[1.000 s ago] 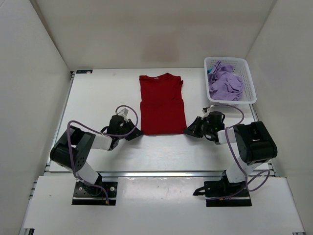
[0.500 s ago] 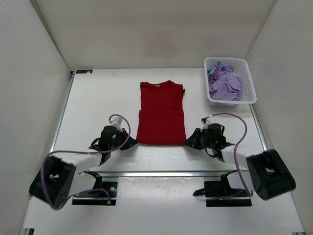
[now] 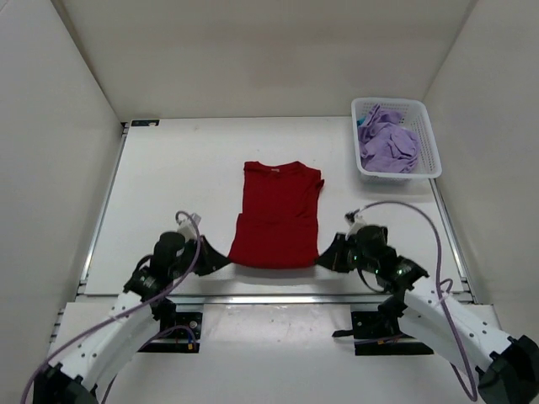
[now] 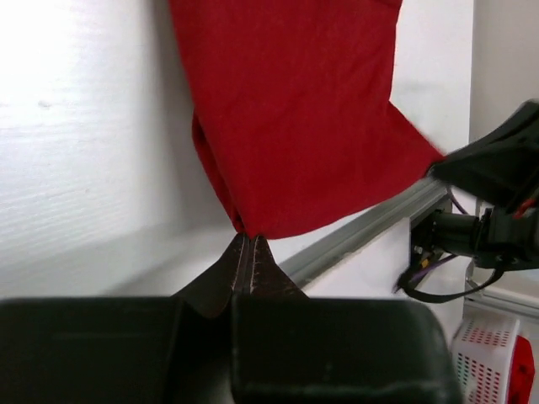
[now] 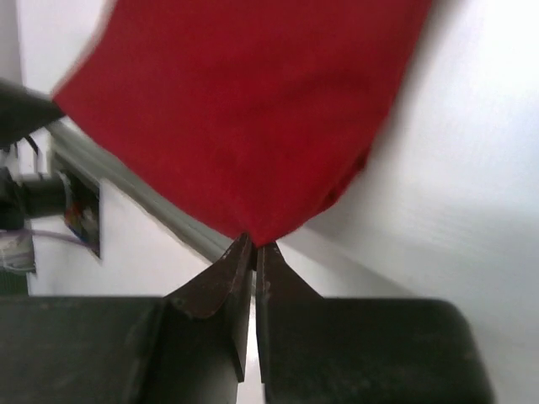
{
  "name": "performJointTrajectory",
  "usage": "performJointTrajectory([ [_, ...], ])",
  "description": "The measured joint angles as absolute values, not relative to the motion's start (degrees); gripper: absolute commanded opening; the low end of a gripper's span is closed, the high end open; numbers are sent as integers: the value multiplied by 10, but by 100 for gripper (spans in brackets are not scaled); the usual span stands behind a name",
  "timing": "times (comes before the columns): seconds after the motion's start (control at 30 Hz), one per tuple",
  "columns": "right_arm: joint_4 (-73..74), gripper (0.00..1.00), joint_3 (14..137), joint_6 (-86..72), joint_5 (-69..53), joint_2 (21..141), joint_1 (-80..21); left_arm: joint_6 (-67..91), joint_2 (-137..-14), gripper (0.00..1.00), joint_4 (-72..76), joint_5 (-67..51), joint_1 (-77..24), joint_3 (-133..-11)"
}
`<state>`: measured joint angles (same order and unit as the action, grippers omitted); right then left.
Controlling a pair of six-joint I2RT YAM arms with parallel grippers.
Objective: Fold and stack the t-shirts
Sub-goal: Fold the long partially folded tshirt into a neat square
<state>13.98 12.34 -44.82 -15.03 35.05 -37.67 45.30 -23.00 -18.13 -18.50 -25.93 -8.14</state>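
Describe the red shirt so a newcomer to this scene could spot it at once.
Start at the white table. Near its middle lies the deep red cloth short-sleeved t-shirt, near corners pinched by the left tool and right tool. It alone on the table is red; the lavender purple cloth sits bunched in the white plastic mesh basket, far right.

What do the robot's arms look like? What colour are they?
The left arm and right arm are white tubes with chunky black joints. A thin purple cable loops along each. The left tool and right tool are black, with two fingers narrowing to points.
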Motion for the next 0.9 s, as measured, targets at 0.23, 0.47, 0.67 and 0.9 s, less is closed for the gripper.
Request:
performJointTrajectory([
  [0.23,132,0,397,-334,-228,590,-163,402,-555,0,-120,-184,-220,-394],
  [0.47,108,0,684,-272,-272,914,-95,374,-943,0,-45,-154,-181,-686],
  [0.67,164,0,959,-239,-283,1178,-75,373,-1158,2,-75,-140,-159,-837],
  [0.9,281,38,1184,-216,-252,1361,-74,382,-1267,24,-109,-139,-146,-953],
])
